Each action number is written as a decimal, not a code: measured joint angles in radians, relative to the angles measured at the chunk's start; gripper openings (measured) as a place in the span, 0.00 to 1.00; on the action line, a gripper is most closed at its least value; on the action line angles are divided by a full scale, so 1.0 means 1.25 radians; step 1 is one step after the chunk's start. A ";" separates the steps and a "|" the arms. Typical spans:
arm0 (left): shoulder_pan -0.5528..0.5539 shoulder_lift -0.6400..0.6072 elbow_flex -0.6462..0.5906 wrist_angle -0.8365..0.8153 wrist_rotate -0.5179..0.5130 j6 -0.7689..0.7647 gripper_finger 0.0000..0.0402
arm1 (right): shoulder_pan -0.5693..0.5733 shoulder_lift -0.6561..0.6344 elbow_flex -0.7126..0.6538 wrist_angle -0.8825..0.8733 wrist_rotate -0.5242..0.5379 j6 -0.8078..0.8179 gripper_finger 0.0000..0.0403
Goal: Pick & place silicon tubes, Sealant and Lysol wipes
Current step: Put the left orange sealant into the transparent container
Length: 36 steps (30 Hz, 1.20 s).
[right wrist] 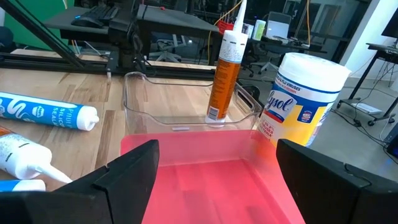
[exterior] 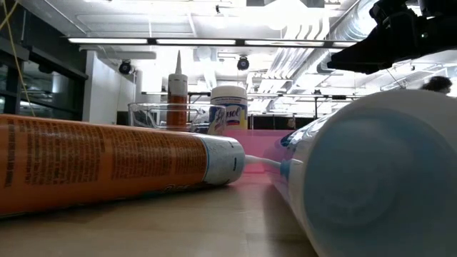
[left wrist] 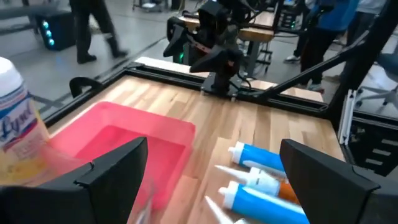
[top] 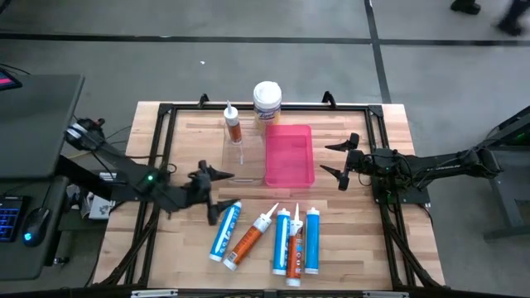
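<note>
One orange cartridge [top: 233, 126] already stood upright in the clear tray [top: 243, 157] at the upper middle of the high view, so I judged the job barely started. Five more cartridges lay flat in a loose row along the lower middle of the table [top: 166, 157]: a blue one [top: 225, 231], an orange one [top: 249, 238], another blue [top: 281, 240], an orange-and-white one [top: 295, 246] and a third blue [top: 312, 239]. None of them was in a container yet. The pink tray [top: 289, 154], just right of the clear one, held nothing that I could see. The Lysol wipes [top: 267, 103] stood upright on the table at the top centre, just behind both trays and inside neither.

My left gripper [top: 210, 192] was moving at centre left, high above the table, fingers spread apart and holding nothing. My right gripper [top: 341, 161] waited just right of the pink tray, its fingers likewise apart and empty. By my reckoning, five cartridges and the wipes were left to place.
</note>
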 joint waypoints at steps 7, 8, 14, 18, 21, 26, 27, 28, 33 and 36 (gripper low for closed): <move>0.000 0.169 0.267 -0.219 0.041 -0.082 0.89 | 0.000 0.000 0.000 0.000 0.000 0.000 0.80; 0.001 0.192 0.307 -0.248 0.064 -0.090 0.89 | 0.000 0.000 0.000 0.000 0.000 0.000 0.80; 0.031 0.316 0.506 -0.418 0.266 -0.253 0.89 | 0.000 0.000 0.000 0.000 0.000 0.000 0.80; 0.054 0.380 0.584 -0.520 0.361 -0.424 0.89 | 0.000 0.000 0.000 0.000 0.000 0.000 0.80; 0.059 0.414 0.606 -0.595 0.385 -0.521 0.89 | 0.000 0.000 0.000 0.000 0.000 0.000 0.80; 0.058 0.471 0.608 -0.698 0.418 -0.696 0.89 | 0.000 0.000 0.000 0.000 0.000 0.000 0.80; 0.059 0.484 0.608 -0.706 0.436 -0.728 0.89 | 0.000 0.000 0.000 0.000 0.000 0.000 0.80; 0.063 0.496 0.608 -0.723 0.450 -0.749 0.89 | 0.000 0.000 0.000 0.000 0.000 0.000 0.80; 0.083 0.549 0.609 -0.747 0.487 -0.771 0.89 | 0.000 0.000 0.000 0.000 0.000 0.000 0.80; 0.107 0.574 0.606 -0.744 0.520 -0.736 0.89 | 0.000 0.000 0.000 0.000 0.000 0.000 0.80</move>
